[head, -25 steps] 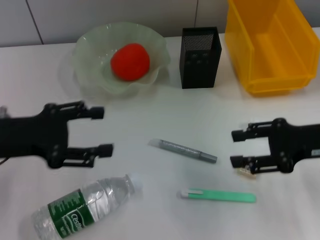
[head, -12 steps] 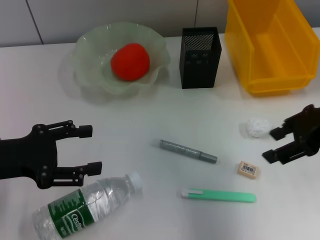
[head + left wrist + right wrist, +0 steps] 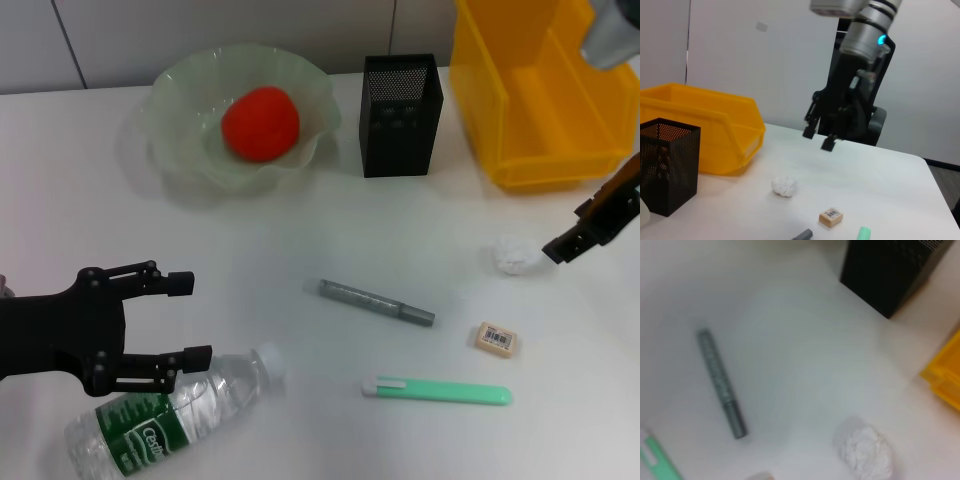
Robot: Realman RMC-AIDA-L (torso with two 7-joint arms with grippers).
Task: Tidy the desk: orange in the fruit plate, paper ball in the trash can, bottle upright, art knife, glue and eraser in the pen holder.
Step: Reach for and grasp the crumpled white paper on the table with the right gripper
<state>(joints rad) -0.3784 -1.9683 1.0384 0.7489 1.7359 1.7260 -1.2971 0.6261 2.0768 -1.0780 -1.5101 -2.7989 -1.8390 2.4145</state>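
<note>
I had the left gripper (image 3: 185,318) low over the near left of the desk (image 3: 330,230), its fingers spread wide with nothing between them, just above the bottle (image 3: 170,408). The bottle lay on its side, cap (image 3: 270,358) pointing toward the middle of the desk, touching nothing else. My right gripper (image 3: 820,138) hung raised over the right side, near the paper ball (image 3: 514,254) but clear of it; its two fingertips stood apart in the left wrist view and held nothing. The paper ball sat on the desk just left of that gripper, in front of the yellow bin (image 3: 535,90). Near it, toward me, lay the eraser (image 3: 496,338), and beyond that the green knife (image 3: 438,391) lying flat. The grey glue stick (image 3: 376,302) lay at a slant in the middle, apart from both. At the back, the orange (image 3: 260,122) rested in the glass plate (image 3: 175,100), and the black mesh pen holder (image 3: 400,115) stood upright beside it.
</note>
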